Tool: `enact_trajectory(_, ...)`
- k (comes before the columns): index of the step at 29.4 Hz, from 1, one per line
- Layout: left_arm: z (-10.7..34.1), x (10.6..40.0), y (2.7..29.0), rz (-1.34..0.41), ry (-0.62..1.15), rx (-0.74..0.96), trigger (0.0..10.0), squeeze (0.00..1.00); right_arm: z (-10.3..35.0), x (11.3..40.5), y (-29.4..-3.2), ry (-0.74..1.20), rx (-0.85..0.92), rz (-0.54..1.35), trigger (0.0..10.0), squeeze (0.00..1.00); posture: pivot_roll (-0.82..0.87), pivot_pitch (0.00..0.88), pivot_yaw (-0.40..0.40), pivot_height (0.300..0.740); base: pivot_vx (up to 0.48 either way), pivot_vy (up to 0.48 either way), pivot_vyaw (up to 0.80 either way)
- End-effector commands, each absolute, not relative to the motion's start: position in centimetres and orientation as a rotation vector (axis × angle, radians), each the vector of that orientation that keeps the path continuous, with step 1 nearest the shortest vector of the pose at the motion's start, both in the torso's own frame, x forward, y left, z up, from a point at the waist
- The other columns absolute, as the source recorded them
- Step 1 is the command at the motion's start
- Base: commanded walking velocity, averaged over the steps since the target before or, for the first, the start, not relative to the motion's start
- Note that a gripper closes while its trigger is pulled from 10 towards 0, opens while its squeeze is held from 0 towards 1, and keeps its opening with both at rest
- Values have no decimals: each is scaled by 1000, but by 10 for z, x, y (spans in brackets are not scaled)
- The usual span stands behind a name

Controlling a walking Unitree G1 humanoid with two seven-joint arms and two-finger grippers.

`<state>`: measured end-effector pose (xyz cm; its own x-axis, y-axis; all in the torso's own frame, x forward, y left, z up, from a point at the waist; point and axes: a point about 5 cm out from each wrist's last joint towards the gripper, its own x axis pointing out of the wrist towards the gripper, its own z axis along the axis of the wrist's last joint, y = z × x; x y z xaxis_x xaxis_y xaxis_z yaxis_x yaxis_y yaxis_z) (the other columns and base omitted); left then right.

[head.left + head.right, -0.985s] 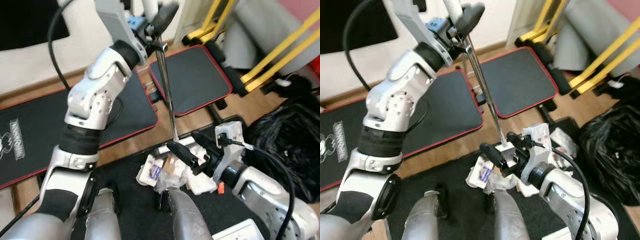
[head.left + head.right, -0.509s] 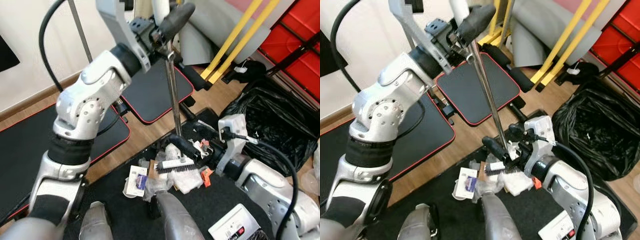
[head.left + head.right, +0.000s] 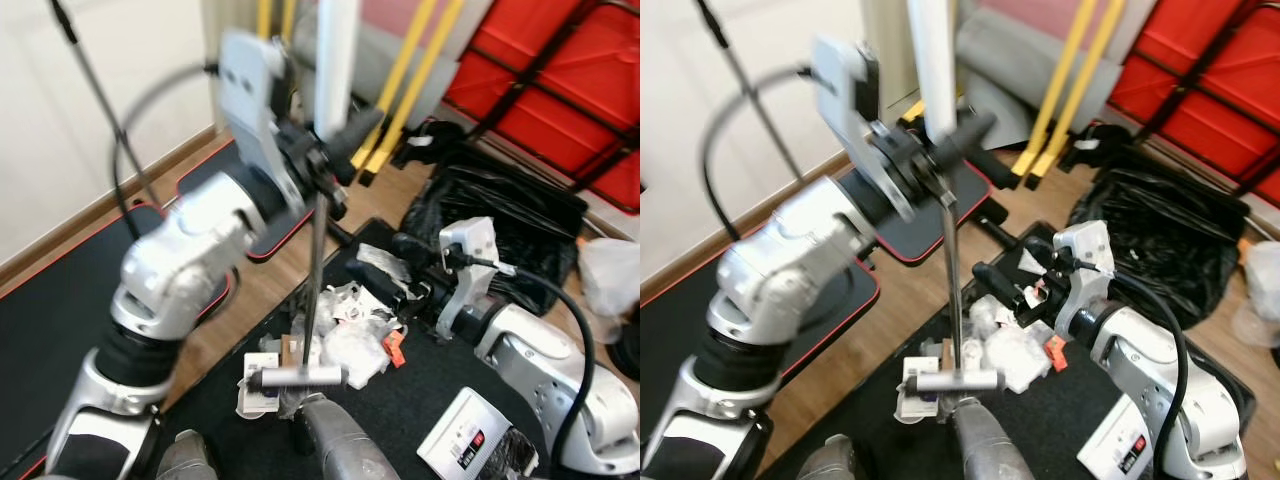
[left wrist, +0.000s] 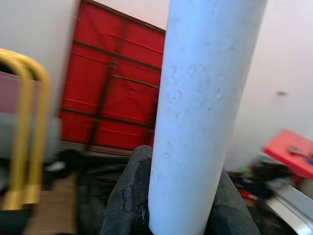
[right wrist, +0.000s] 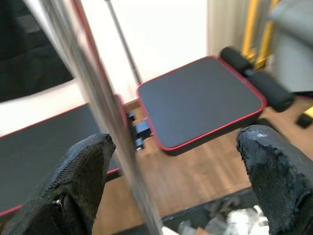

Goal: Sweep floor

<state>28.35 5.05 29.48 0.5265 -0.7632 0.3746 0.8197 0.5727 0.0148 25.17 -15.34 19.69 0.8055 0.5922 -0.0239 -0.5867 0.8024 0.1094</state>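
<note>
We hold our left gripper (image 3: 958,128) raised high, well above the black mat (image 3: 400,400), and its two black fingers (image 4: 128,196) are clenched around the white handle (image 4: 203,112) of the broom. From that grip a thin metal shaft (image 3: 949,290) hangs straight down toward the mat, ending in the grey broom head (image 3: 956,380), which lies crosswise just above our own silver legs. The picture is blurred here, so we cannot say whether the head touches the mat or hangs just over it.

On the mat, right beside the broom head and between it and our right arm, sits a pile of litter (image 3: 345,335): crumpled white paper and wrappers, a flat white packet (image 3: 258,375) at the near edge and a small orange scrap (image 3: 394,347) at the far side. A white box (image 3: 463,435) lies on the mat further toward our right arm.

Our right gripper (image 3: 385,275) is held high over the far side of the pile, its fingers (image 5: 274,181) spread wide apart and grasping nothing; the shaft passes close by one finger in the wrist view. Off the mat, beyond the right arm, lies a black rubbish bag (image 3: 1160,230), with red panels (image 3: 560,80) behind it, and a padded bench (image 5: 200,100) rests on the wooden floor (image 3: 890,310)
</note>
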Motion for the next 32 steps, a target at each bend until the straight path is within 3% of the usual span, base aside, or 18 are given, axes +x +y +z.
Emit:
enact_trajectory(1,302,270,44,-1097,-433,-149,10000,0,194,253,-159,67,88,611,10000,0,-194,172,-157,740,0,0,-800)
enact_trajectory(15,303,273,44,-1022,-479,-75,10000,0,202,270,-157,15,51,618,10000,0,-178,129,-162,740,0,0,-800)
enact_trajectory(29,266,270,55,-946,-368,8,10000,0,204,281,-155,-4,11,640,10000,0,-163,107,-164,740,0,0,-800)
enact_trajectory(32,267,272,57,-926,-377,0,10000,0,206,284,-153,-15,12,648,10000,0,-151,95,-167,740,0,0,0)
